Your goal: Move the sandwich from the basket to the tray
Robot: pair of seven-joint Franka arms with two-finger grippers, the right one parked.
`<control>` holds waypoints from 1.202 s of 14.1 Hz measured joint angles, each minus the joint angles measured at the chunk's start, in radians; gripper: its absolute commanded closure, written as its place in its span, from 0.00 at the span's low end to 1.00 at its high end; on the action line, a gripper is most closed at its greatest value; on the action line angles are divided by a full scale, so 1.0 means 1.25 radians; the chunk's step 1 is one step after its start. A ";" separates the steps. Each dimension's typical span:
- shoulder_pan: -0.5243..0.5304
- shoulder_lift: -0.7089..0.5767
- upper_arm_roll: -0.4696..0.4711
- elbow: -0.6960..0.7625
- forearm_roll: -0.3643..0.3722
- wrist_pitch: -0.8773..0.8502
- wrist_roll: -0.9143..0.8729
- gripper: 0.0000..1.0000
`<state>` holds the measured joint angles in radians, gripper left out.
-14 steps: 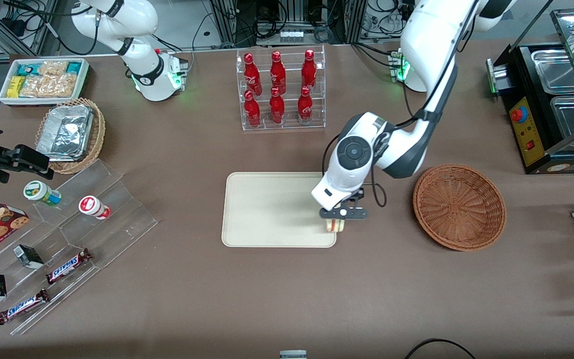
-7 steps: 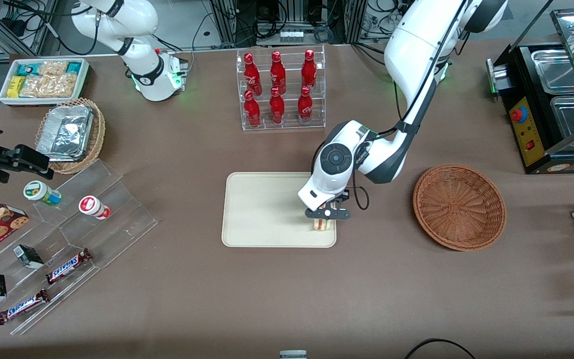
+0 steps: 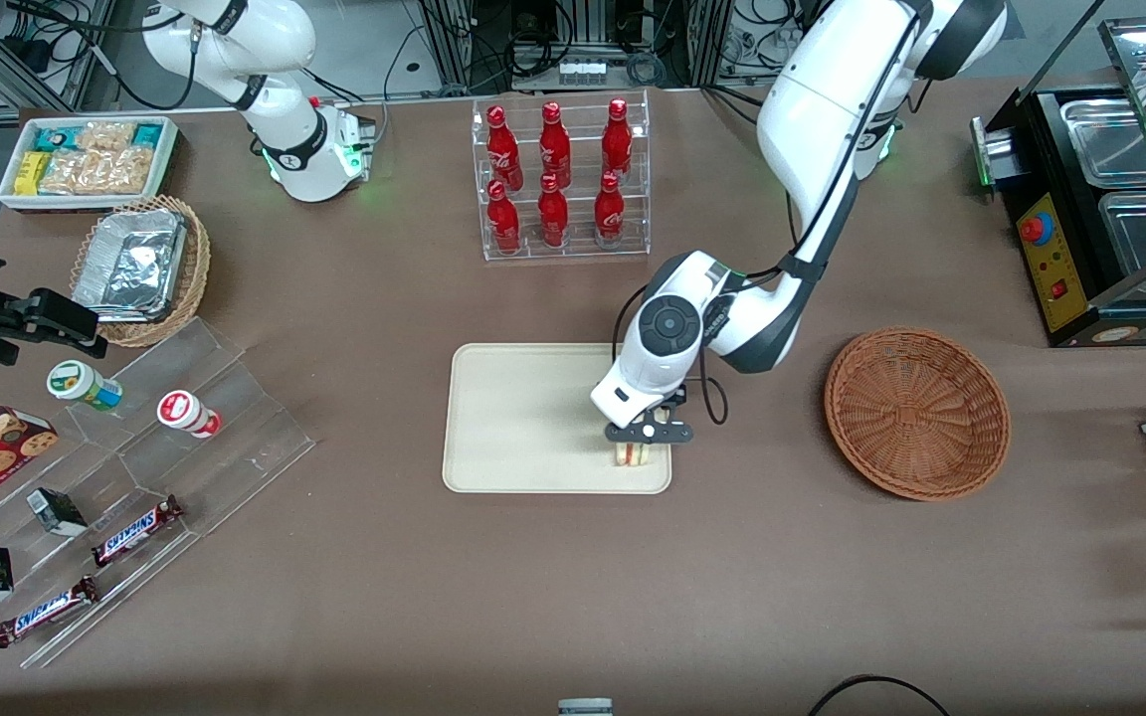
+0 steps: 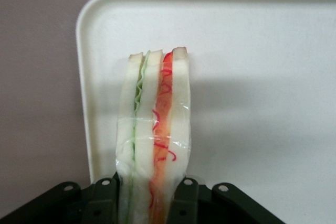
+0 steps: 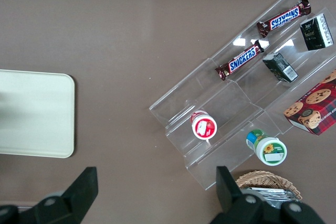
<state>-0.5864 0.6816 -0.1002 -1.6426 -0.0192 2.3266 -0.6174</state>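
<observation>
My left gripper (image 3: 647,439) is shut on the sandwich (image 3: 636,454), a wedge of pale bread with green and red filling. It holds the wedge low over the cream tray (image 3: 523,418), near the tray corner that is closest to the front camera and to the basket. In the left wrist view the sandwich (image 4: 155,124) stands on edge between the two black fingers (image 4: 184,199), over the tray (image 4: 252,51) and just inside its rim. Whether it touches the tray I cannot tell. The reddish-brown wicker basket (image 3: 916,413) lies empty, toward the working arm's end.
A clear rack of red bottles (image 3: 560,179) stands farther from the front camera than the tray. Toward the parked arm's end are a stepped acrylic shelf with snacks (image 3: 165,428), a wicker basket with foil trays (image 3: 140,261) and a white bin (image 3: 86,159). A black appliance (image 3: 1110,209) stands beside the basket.
The gripper has carried the sandwich from the tray's edge nearest the basket a little way in over the tray, and it has come lower.
</observation>
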 measured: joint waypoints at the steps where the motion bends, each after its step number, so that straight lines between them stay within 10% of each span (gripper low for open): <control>1: -0.005 0.001 0.000 0.001 0.000 0.001 0.000 0.27; 4: -0.008 0.001 0.000 0.008 0.000 0.002 -0.001 0.01; 17: 0.198 -0.304 0.068 0.043 0.000 -0.377 0.080 0.00</control>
<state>-0.3383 0.3013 -0.0156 -1.5885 -0.0189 1.8556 -0.5177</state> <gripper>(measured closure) 0.000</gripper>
